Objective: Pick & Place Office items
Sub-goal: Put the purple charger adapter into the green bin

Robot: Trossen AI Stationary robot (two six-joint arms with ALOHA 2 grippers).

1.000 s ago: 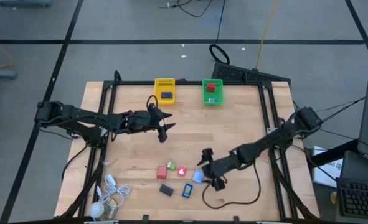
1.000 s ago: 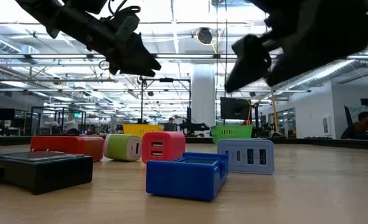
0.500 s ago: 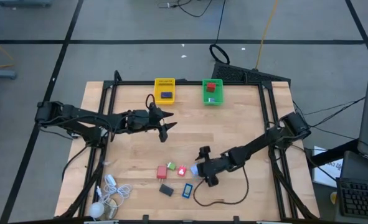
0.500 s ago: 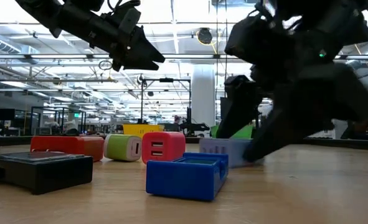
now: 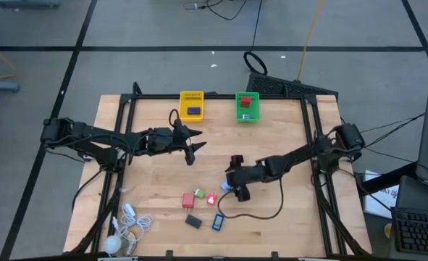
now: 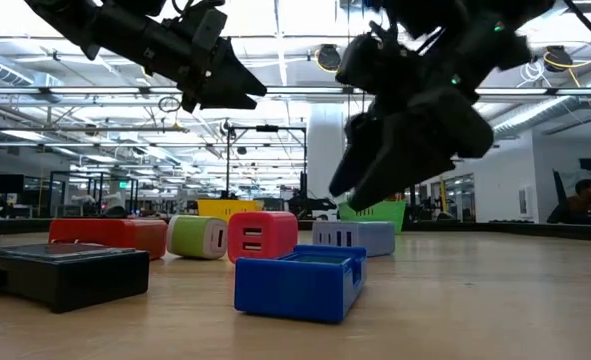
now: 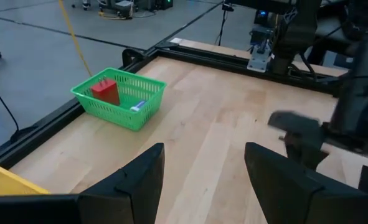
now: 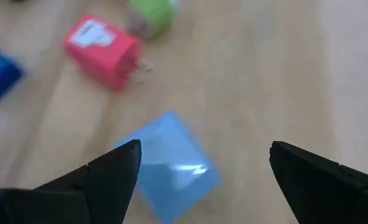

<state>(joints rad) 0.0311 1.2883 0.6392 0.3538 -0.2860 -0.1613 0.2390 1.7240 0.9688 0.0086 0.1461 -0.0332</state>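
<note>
Toward the near edge of the table (image 5: 286, 145), a little left of its middle, the office items lie in a loose cluster: a red block (image 5: 187, 200), a green charger (image 5: 198, 193), a pink charger (image 5: 211, 199), a black block (image 5: 192, 222) and a dark blue block (image 5: 218, 222) closest to that edge. A pale blue charger (image 8: 168, 165) rests on the wood at the cluster's right side, under the right gripper (image 5: 235, 190), whose fingers (image 8: 103, 177) stand spread wide on either side of it without touching it. The right arm reaches in from the right edge, with a black cable looping across the bare wood beneath it. The left gripper (image 5: 193, 151) hangs above open wood left of the table's centre, its fingers (image 7: 140, 180) apart and holding nothing. Against the far edge sit a yellow basket (image 5: 192, 95) with a dark piece inside and, just to its right, a green basket (image 5: 248, 116) holding a red block and a small blue one. A white coiled cable (image 5: 130, 221) lies at the near left corner. The right half of the table and its centre strip are open wood.
</note>
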